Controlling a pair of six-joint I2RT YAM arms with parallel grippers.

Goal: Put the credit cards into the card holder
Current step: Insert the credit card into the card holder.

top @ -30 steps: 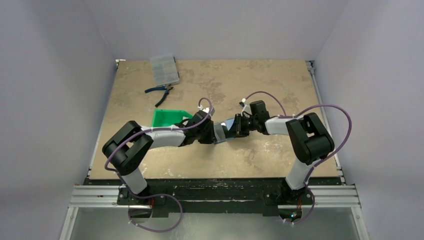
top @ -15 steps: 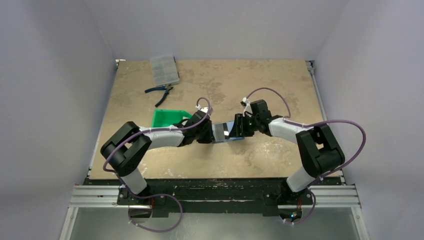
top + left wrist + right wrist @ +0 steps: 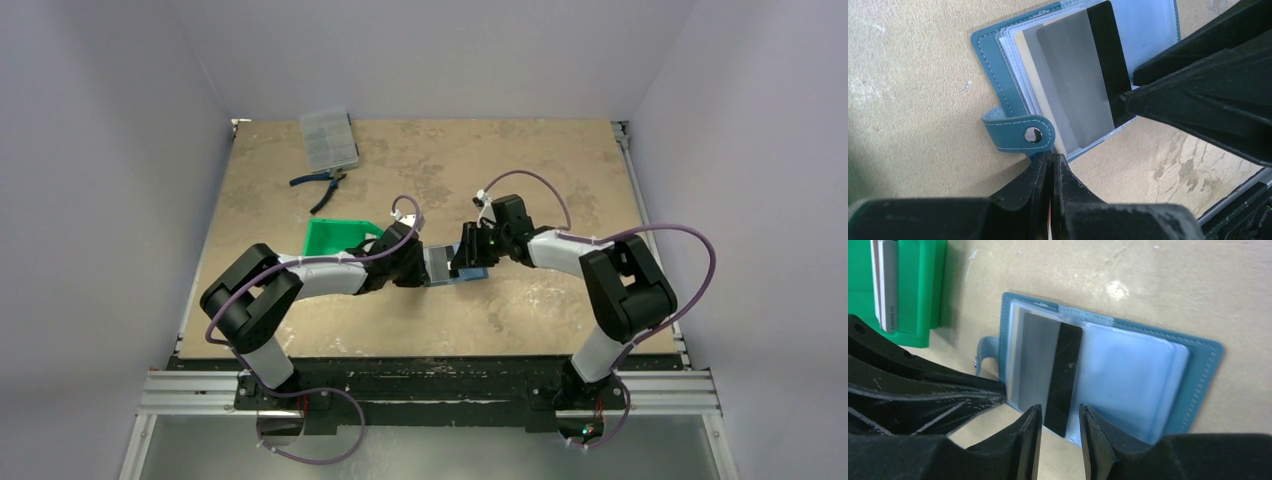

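The tan table (image 3: 560, 170) lies bare beyond and right of the open card holder (image 3: 1148, 380). A green tray (image 3: 335, 236) stands just left of it. A grey credit card (image 3: 1073, 85) rests on its left sleeves. The right gripper (image 3: 1059, 409), slightly spread, straddles the card's near end. The left gripper (image 3: 1051, 160) is pressed together at the clasp edge.

The wallet (image 3: 995, 75) has a teal, leather-like cover, softly grained, with pale stitched thread along its edges. The stud (image 3: 1033, 135) on its tab is shiny metal. Its inner sleeves (image 3: 1128, 380) are clear glossy plastic, a little cloudy. The card (image 3: 1073, 90) looks like smooth matt grey plastic with a black stripe (image 3: 1105, 60). The tabletop (image 3: 908, 100) is rough, grainy, matt beige. The tray (image 3: 918, 290) is glossy green plastic. The jaws are matt black plastic with fine ridged lines.
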